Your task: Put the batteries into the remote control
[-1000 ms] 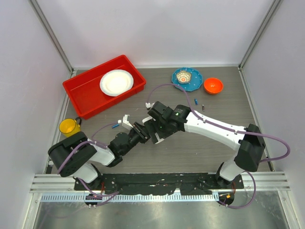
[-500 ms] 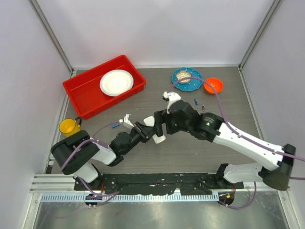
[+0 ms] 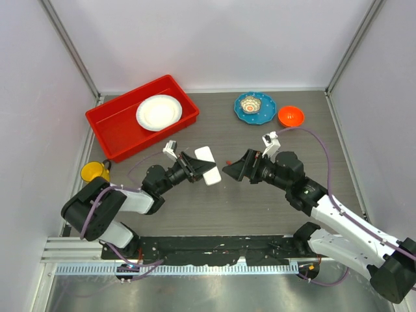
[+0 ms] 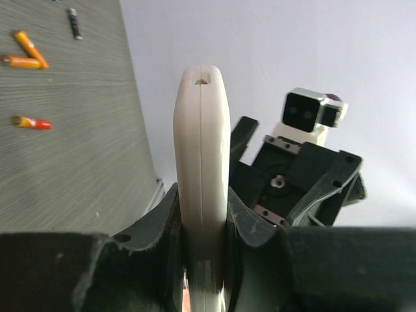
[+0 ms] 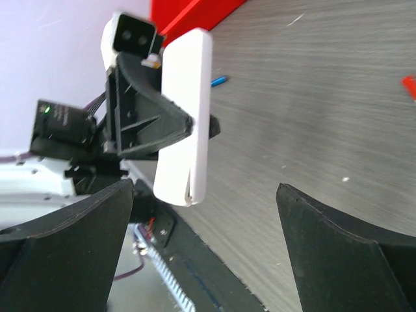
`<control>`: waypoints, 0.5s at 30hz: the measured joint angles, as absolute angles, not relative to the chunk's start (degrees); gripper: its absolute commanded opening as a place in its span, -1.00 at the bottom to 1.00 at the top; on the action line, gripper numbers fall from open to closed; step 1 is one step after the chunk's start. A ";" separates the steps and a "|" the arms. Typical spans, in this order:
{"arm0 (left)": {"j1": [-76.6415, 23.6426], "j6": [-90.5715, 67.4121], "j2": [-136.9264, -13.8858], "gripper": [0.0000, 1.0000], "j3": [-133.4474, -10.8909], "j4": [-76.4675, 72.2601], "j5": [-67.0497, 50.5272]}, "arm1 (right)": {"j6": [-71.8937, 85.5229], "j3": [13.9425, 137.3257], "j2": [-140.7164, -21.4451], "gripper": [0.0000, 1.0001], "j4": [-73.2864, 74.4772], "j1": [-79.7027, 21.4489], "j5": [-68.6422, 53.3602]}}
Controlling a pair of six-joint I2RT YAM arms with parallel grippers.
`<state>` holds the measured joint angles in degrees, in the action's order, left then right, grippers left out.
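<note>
The left pincer [image 4: 203,218] pinches the remote control [image 4: 201,130] by its middle and holds it edge-on above the bench [image 4: 78,162]. The remote is smooth white plastic, slim and rounded at the corners, with a seam down its side and a small notch at the top. The right pincer [image 3: 233,171] faces it, black fingers spread wide, gripping nothing. Thin cylindrical batteries [image 4: 30,122], orange, red and dark, lie loose on the bench's grey, finely streaked surface.
</note>
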<state>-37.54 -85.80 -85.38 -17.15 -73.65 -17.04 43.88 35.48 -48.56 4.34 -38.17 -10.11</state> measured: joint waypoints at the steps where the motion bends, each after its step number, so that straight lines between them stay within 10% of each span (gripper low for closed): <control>1: -36.95 -86.43 -85.38 -1.00 -17.80 -73.63 -18.79 | 44.86 34.09 -48.36 0.93 1.76 -37.71 -12.40; 15: -36.36 -90.02 -89.38 -0.99 -24.05 -73.87 -31.35 | 46.70 31.81 -52.14 0.77 -9.37 -37.17 -27.44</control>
<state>-36.36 -90.02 -89.38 -24.05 -73.87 -31.35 46.70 31.81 -52.14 -9.37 -37.17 -27.44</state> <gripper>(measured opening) 0.264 0.908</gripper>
